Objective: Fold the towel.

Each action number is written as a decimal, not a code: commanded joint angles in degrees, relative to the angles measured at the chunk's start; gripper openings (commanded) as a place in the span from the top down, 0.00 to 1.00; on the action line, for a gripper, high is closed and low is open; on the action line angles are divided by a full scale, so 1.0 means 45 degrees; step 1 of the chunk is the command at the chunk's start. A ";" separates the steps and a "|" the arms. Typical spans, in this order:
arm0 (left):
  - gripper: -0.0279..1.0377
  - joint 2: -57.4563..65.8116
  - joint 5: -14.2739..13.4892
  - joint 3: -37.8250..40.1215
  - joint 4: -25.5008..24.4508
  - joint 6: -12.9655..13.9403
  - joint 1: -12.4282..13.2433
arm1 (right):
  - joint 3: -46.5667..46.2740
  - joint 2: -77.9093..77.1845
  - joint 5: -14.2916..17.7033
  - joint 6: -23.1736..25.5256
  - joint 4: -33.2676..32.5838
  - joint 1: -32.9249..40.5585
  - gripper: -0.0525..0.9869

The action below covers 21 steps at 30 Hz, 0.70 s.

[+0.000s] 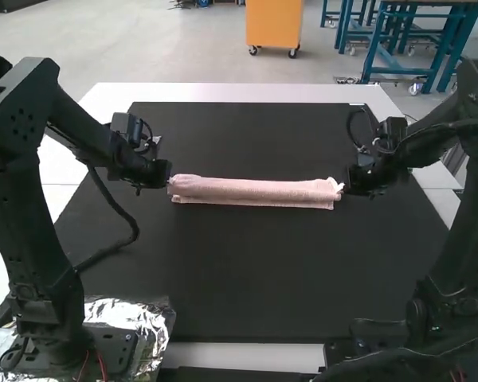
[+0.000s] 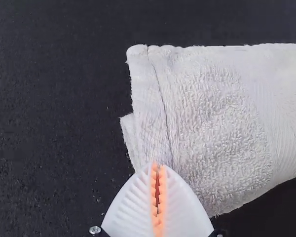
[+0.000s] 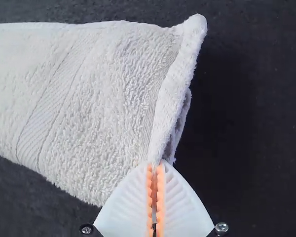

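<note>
A black mat (image 1: 247,278) covers much of the table (image 1: 239,92); over it the pink towel (image 1: 255,191) makes a long, narrow strip, its long axis running across from one arm to the other; the left gripper (image 2: 158,167) pinches one end, the right gripper (image 3: 155,164) the opposite end; neither is nearer, so the next fold probably needs both moving together.

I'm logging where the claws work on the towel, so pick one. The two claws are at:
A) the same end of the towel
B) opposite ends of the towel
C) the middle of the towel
B: the left claw is at one end of the long, narrow towel, and the right claw is at the other.
</note>
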 commanded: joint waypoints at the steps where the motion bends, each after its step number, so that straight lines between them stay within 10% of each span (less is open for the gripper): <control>1: 0.70 -0.0259 -0.0268 -0.0278 0.0252 -0.0029 0.0077 | 0.0021 0.0086 0.0405 0.0093 0.0156 -0.0223 0.49; 3: 0.28 -0.0318 -0.0229 -0.0220 0.0232 -0.0147 0.0136 | 0.0158 0.0086 0.0483 0.0054 0.0078 -0.0203 0.16; 5: 0.07 -0.0415 -0.0151 -0.0063 0.0232 -0.0186 0.0136 | 0.0392 0.0008 0.0463 0.0034 -0.0137 -0.0164 0.11; 21: 0.06 -0.0493 -0.0132 0.1343 0.0037 -0.0947 0.0566 | 0.0997 0.0770 0.1030 0.0210 -0.0371 0.0949 0.09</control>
